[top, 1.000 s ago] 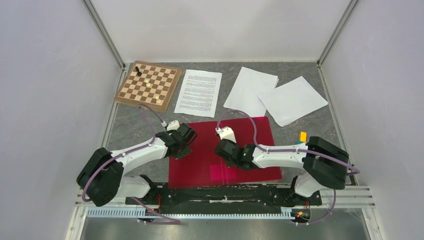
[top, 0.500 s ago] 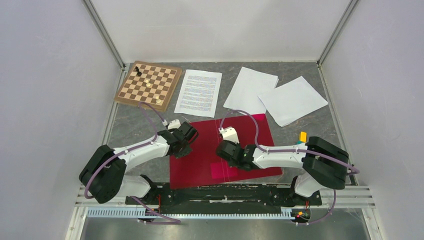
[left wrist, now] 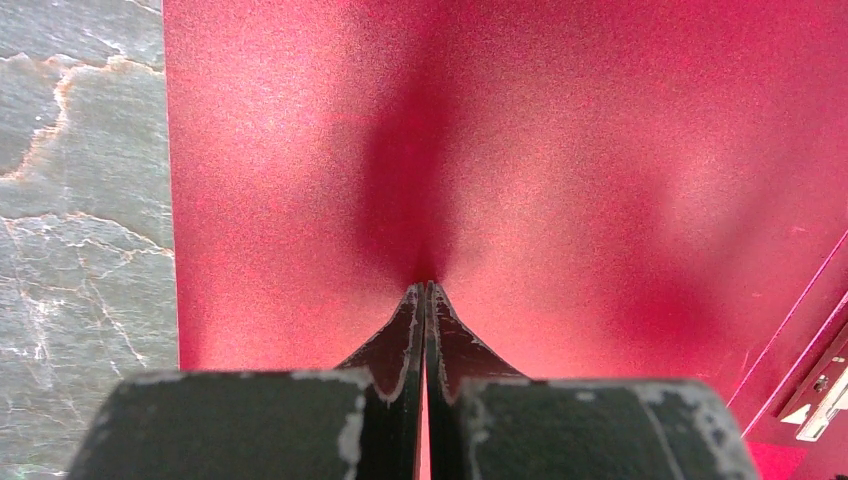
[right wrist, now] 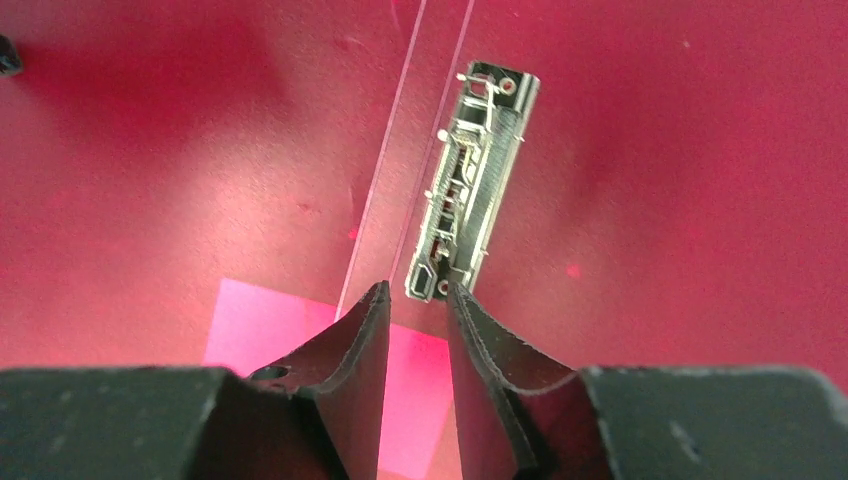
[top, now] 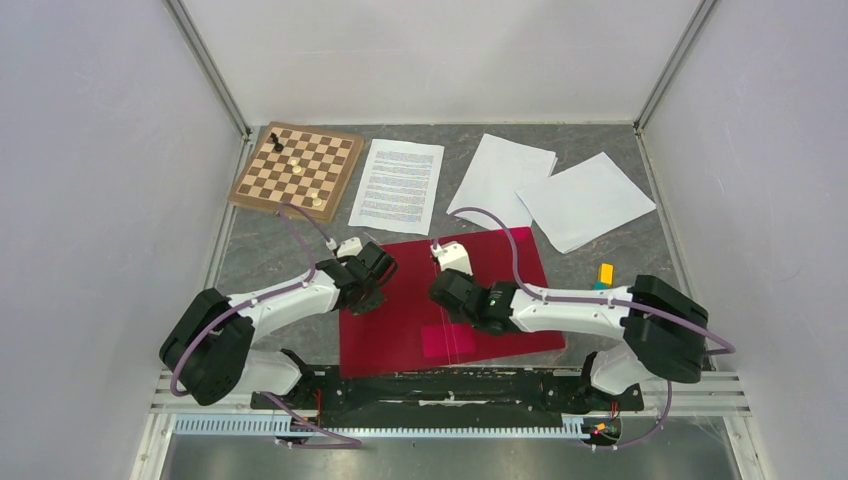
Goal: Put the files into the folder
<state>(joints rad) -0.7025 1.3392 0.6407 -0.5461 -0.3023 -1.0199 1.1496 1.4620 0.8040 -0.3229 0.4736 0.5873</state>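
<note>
On the right, jaws parted now after sitting nearly clenched a second ago. Nothing between them, tips hanging just short of the near end of the metal clip (right wrist: 472, 180), above the pink patch (right wrist: 250, 325). On the left, jaws clenched on nothing, tips touching the left leaf of the folder (top: 400, 320), which is open and flat on the desk (top: 620, 250) close to the arms. Likely meaning: folder pinned down, right side freed for the clip or a sheet. Files not yet in: printed sheet (top: 397, 186) beside the chessboard (top: 298, 170), one blank sheet (top: 502, 180) and another (top: 585, 200) overlapping at a corner, all beyond the folder's far edge.
</note>
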